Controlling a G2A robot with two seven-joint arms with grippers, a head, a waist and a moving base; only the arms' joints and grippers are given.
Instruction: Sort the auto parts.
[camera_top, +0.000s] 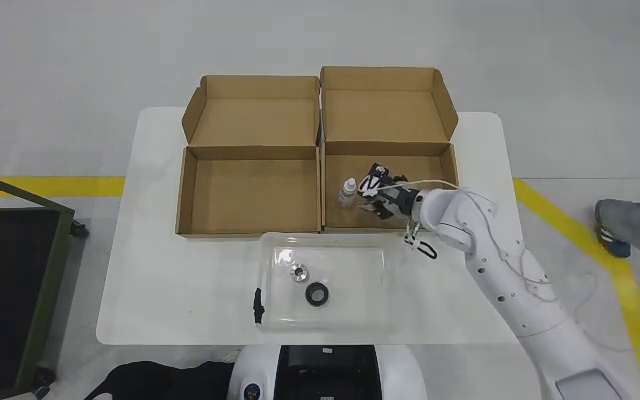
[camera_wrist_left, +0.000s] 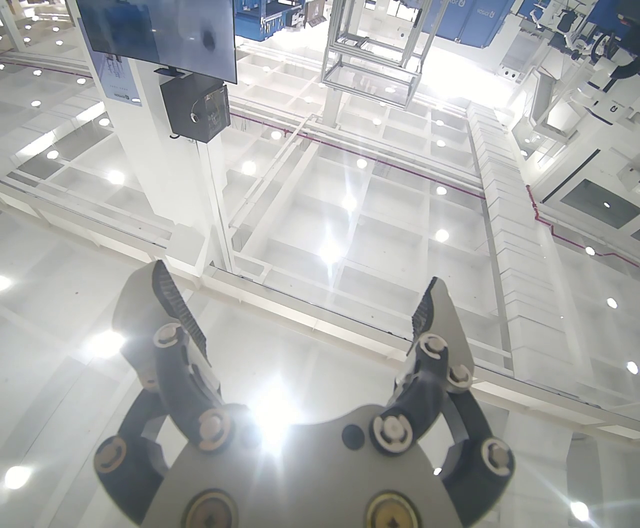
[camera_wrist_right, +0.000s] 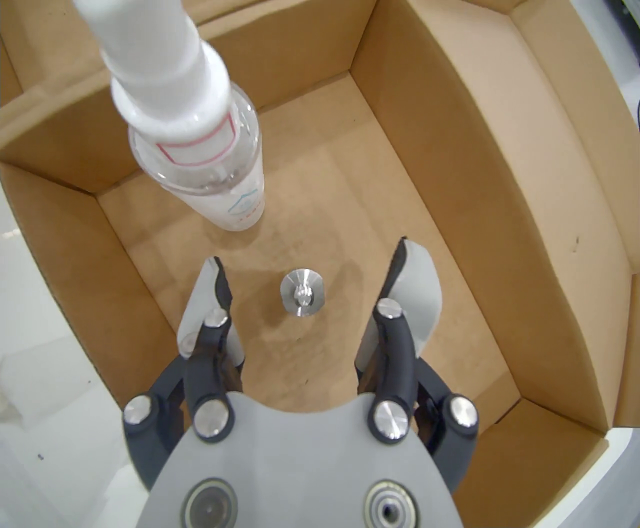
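White bench (camera_top: 180, 290) w/ rounded corners stands on smooth pale-grey floor (camera_top: 300, 40). Yellow floor line (camera_top: 60, 186) runs off beyond bench's left edge; a second yellow stripe (camera_top: 565, 225) angles away past the right edge. Dark green cart (camera_top: 25, 270) on castors sits apart from bench's near-left corner. Left wrist view: white grid ceiling (camera_wrist_left: 400, 215) w/ round lamps (camera_wrist_left: 350, 201), strong glare. White pillar (camera_wrist_left: 145, 165) carries dark screen (camera_wrist_left: 155, 30) & black box (camera_wrist_left: 197, 112). Metal frame (camera_wrist_left: 370, 65) and blue panels (camera_wrist_left: 465, 20) are close by.

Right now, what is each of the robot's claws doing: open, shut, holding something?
Left gripper: open, holding nothing.
Right gripper: open, empty, above the small round silver metal part in the brown cardboard box.
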